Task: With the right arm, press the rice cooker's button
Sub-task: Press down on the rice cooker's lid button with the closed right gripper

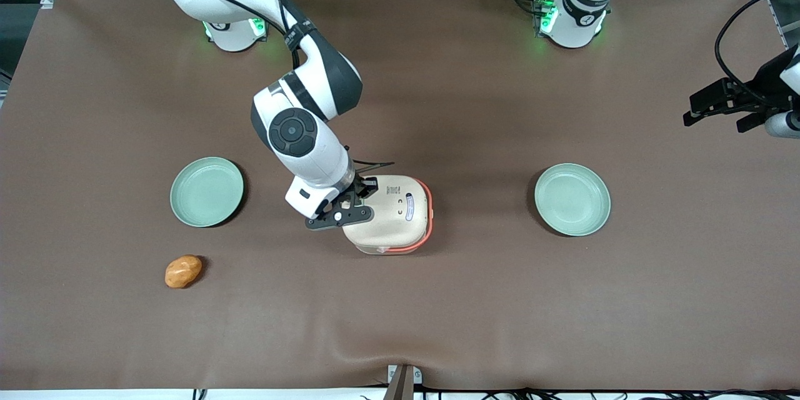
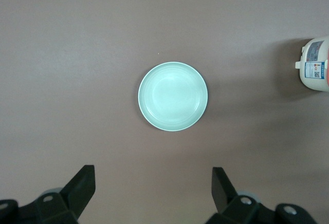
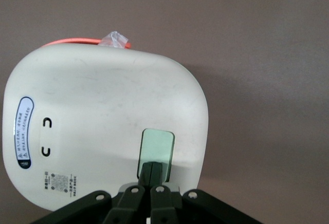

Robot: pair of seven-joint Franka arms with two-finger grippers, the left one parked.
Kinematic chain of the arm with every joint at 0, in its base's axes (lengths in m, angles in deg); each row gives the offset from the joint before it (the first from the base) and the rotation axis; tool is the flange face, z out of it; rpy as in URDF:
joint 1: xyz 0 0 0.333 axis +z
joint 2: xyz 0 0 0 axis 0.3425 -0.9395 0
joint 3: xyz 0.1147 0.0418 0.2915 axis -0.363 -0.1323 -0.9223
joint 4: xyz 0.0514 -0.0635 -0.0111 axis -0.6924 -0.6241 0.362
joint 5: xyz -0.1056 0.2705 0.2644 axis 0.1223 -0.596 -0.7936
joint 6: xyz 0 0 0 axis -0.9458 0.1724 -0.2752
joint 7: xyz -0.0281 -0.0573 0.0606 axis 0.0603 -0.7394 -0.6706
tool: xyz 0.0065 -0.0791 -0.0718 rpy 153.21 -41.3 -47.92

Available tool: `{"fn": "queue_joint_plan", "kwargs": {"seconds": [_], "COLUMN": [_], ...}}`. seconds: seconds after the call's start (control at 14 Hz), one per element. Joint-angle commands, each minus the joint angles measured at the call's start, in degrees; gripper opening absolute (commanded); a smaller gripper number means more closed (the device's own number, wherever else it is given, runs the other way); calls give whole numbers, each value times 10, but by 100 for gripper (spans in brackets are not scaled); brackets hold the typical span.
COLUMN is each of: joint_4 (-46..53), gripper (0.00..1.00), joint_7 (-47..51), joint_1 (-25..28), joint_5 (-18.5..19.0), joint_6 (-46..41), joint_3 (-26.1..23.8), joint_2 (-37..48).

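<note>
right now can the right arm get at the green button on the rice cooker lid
Probably yes. The gripper, jaws shut, is right at the pale green button on the rice cooker lid, and nothing lies between them.

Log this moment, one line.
step: press | gripper: fingers shut, tips on pale green button | rice cooker: lid closed

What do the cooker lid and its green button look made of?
Rice cooker lid: likely matte cream plastic, with faint scuffs and soft sheen. Button: seemingly translucent pale-green plastic, smooth and slightly glossy. The claw, fingers together, sits at the button's edge.
</note>
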Motion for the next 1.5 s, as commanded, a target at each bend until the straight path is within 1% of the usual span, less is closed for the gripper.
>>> {"fn": "queue_joint_plan", "kwargs": {"seconds": [0.0, 0.64, 1.43], "joint_4": [8, 6, 7], "gripper": [0, 0, 0], "joint_7": [5, 4, 6], "joint_1": [9, 13, 13], "joint_5": [-7, -3, -5], "joint_6": [14, 32, 35], "joint_3": [10, 11, 17], "joint_2": [-23, -39, -39]}}
